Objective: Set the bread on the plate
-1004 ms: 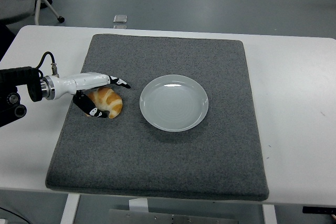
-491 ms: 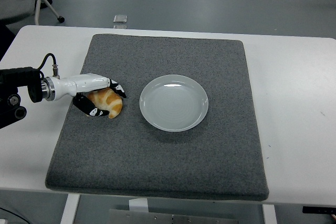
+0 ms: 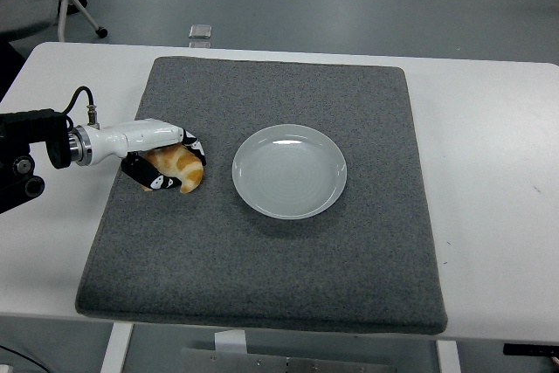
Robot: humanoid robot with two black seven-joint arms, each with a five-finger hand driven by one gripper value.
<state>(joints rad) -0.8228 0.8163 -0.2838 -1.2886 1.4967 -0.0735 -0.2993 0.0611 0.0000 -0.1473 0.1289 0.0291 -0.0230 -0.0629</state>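
Observation:
A golden-brown bread roll [image 3: 181, 168] lies on the grey mat [image 3: 262, 242], left of the plate. My left hand [image 3: 168, 163] comes in from the left edge and is curled around the roll, black fingertips [image 3: 194, 147] over its top and the thumb under its near side. The white plate [image 3: 289, 170] sits bare in the middle of the mat, a short gap to the right of the roll. My right hand is out of view.
The mat lies on a white table [image 3: 489, 172]. Beyond the far table edge a small grey object [image 3: 200, 31] lies on the floor, and chair legs [image 3: 79, 6] show at the top left.
The left hand's fingers, stretched out above the roll a second ago, have curled down and closed around it. The roll stays in about the same spot on the mat.

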